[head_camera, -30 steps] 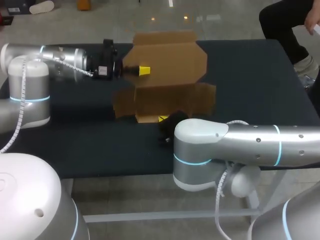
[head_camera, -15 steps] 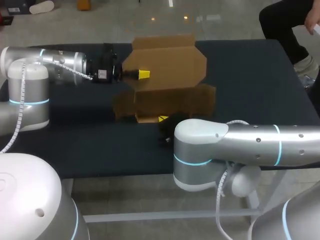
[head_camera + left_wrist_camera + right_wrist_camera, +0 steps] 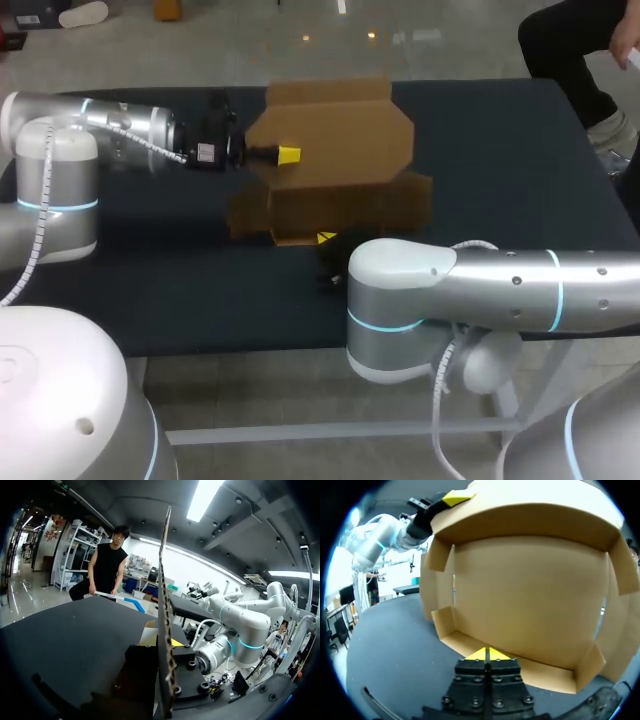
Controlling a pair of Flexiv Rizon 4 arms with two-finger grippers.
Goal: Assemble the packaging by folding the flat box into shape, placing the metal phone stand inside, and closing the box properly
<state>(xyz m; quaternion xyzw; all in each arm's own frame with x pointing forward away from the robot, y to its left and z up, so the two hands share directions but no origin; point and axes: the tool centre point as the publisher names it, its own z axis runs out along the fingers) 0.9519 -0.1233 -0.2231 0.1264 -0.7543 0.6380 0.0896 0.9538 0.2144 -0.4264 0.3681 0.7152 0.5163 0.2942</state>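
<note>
Out in the middle of the dark table [image 3: 150, 280] sat the cardboard box [image 3: 340, 205], partly folded up and open toward the robot's side. Its lid [image 3: 335, 130] stood raised off the back and leaned forward over the opening. Up at the lid's left edge was the left gripper [image 3: 287, 154], its arm stretched in low from the left. From that arm's wrist camera the lid showed edge-on, a thin cardboard line running straight ahead of the gripper. Clamped on that panel, or only pressed against it? That could not be told, as the contact was hidden. Down at the near side, the right gripper [image 3: 487, 654] was right up at the box's low front panel [image 3: 545, 676], its two yellow tips squeezed together with nothing between them, pointing into the box. From there the inside was all on show: a broad inner panel facing the gripper, small side flaps [image 3: 443, 622] folded in at the corners, and the lid overhanging above. The right arm came in across the table's front edge, with its elbow bent near the middle.
</note>
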